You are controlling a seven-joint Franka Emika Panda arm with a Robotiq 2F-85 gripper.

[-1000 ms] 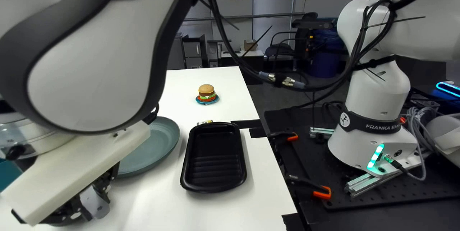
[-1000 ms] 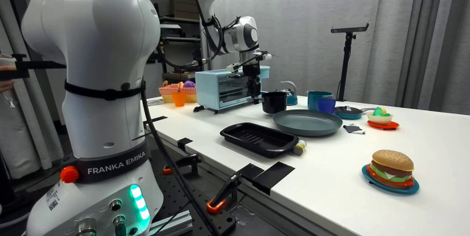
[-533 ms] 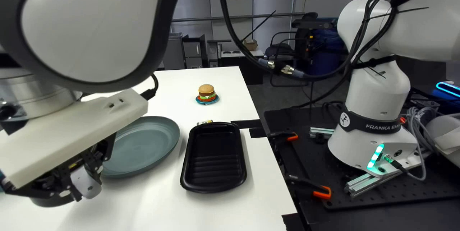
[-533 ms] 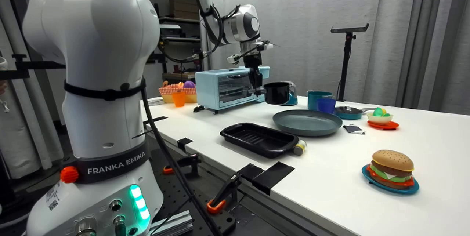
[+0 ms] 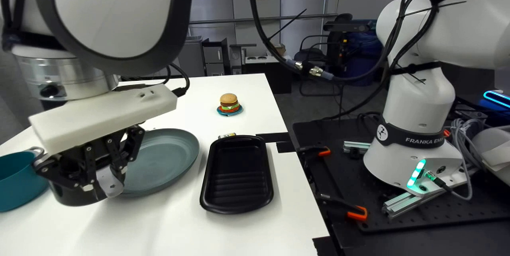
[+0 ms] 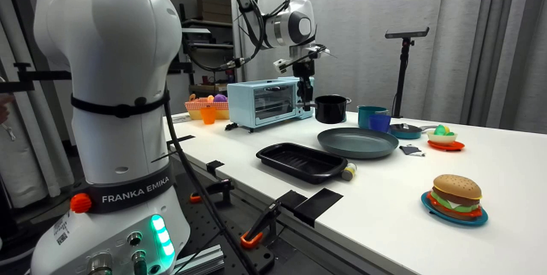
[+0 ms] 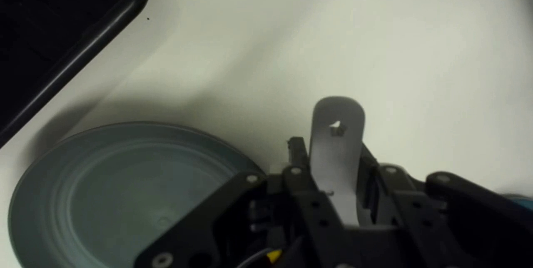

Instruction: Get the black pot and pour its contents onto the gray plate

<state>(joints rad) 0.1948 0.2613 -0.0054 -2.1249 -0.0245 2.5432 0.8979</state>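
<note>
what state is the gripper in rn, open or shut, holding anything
Gripper: closed on the handle of the black pot, holding it up off the table.

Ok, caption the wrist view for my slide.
The hand grips the pot handle, with the gray plate at lower left and the black tray in the upper-left corner.

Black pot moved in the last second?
Yes: in an exterior view the black pot has risen and shifted picture-right relative to the light-blue oven.
</note>
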